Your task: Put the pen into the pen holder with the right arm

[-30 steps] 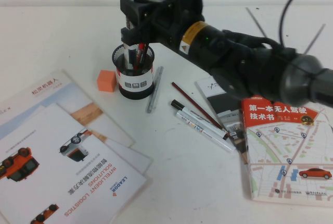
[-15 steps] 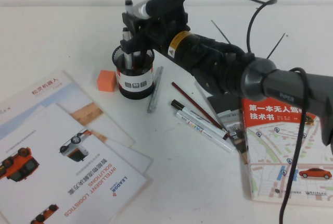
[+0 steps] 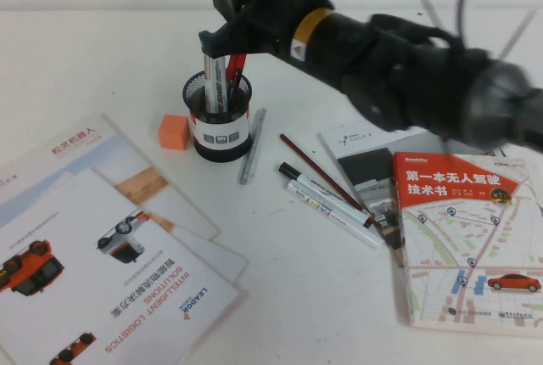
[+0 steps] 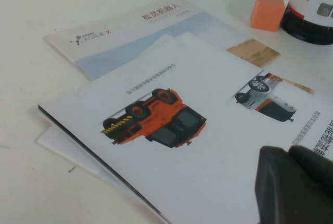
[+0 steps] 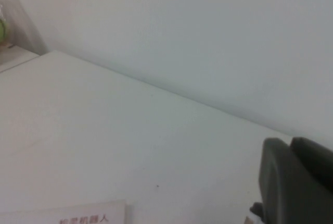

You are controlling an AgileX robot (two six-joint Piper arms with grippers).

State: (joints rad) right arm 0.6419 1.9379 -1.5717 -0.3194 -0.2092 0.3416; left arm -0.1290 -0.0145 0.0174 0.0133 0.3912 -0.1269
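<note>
The pen (image 3: 211, 82), white-barrelled with black printing, stands upright inside the black mesh pen holder (image 3: 222, 130), beside a red pen (image 3: 234, 69). My right gripper (image 3: 224, 37) hovers just above the holder, over the pen's top, which it hides. In the right wrist view the right gripper (image 5: 289, 144) has its fingers pressed together with nothing between them. My left gripper (image 4: 287, 152) hangs shut and empty over the brochures, and the holder's base (image 4: 311, 11) shows beyond it.
An orange block (image 3: 173, 131) sits left of the holder. A slim silver pen (image 3: 252, 146), a brown pencil (image 3: 316, 164) and two markers (image 3: 329, 202) lie right of it. A red-and-white book (image 3: 465, 242) lies at the right and brochures (image 3: 102, 246) at the left.
The pen has dropped from the right gripper's hold down into the holder. The right gripper let go of it, rose a little and shut again.
</note>
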